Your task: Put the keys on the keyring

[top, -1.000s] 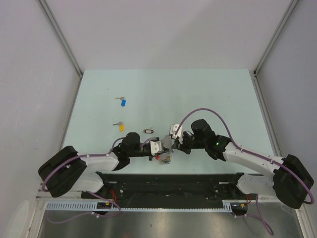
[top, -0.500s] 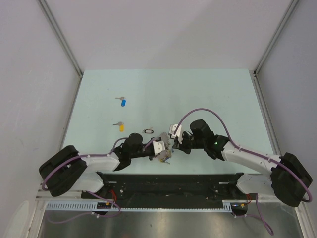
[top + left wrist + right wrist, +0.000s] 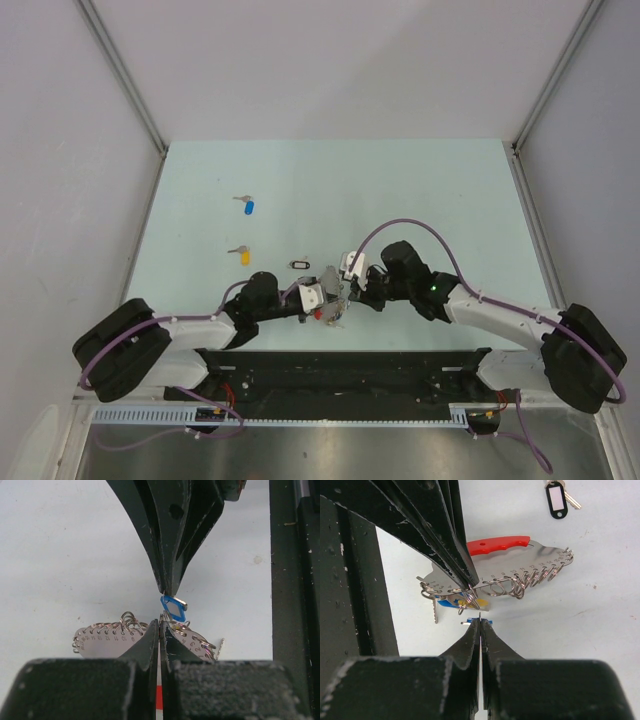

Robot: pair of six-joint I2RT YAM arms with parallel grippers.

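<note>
While pinching the large curved silver metal keyring with a thick red plastic arc (image 3: 520,565) by its loop-lined rim in the pressed-together left gripper (image 3: 159,625), holds it near the front edge of the pale green desk (image 3: 420,190). Meets it almost tip to tip with the right gripper (image 3: 480,622), likewise pressed together and pinching a small silver key with a blue plastic tag (image 3: 172,609) just beside those loops. Leaves a blue-headed key (image 3: 248,207) and a yellow-headed key (image 3: 243,254) lying farther back on the left, a black-rimmed oval tag (image 3: 556,502) nearer.
</note>
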